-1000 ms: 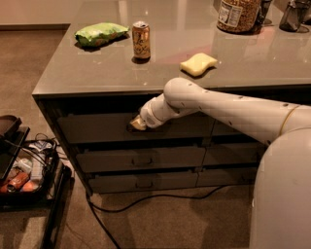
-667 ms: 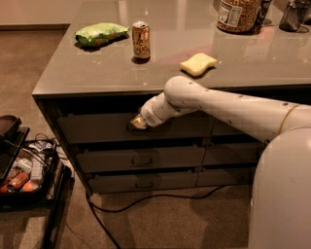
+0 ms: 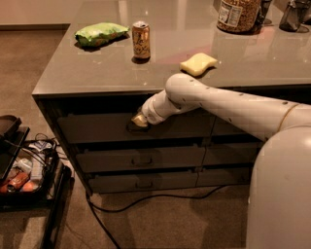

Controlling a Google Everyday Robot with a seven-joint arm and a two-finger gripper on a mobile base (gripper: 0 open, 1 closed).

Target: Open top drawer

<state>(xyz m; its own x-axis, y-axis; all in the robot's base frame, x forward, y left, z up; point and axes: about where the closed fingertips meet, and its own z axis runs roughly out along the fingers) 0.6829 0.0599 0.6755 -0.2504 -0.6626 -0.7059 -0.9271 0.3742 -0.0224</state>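
Note:
The top drawer [image 3: 92, 127] is the tallest dark grey-brown front, just under the counter's edge. My white arm reaches in from the right, and the gripper [image 3: 137, 122] is at the centre of that front, right where its pull handle sits. The handle itself is partly hidden behind the gripper. Two shallower drawer fronts [image 3: 141, 159] with small handles lie below it.
On the grey counter [image 3: 87, 73] stand a green bag [image 3: 101, 33], a drinks can [image 3: 141, 40], a yellow sponge [image 3: 198, 63] and a jar [image 3: 238, 14]. A black cart [image 3: 24, 170] with items stands on the floor at left. A cable [image 3: 146, 198] runs across the floor below the drawers.

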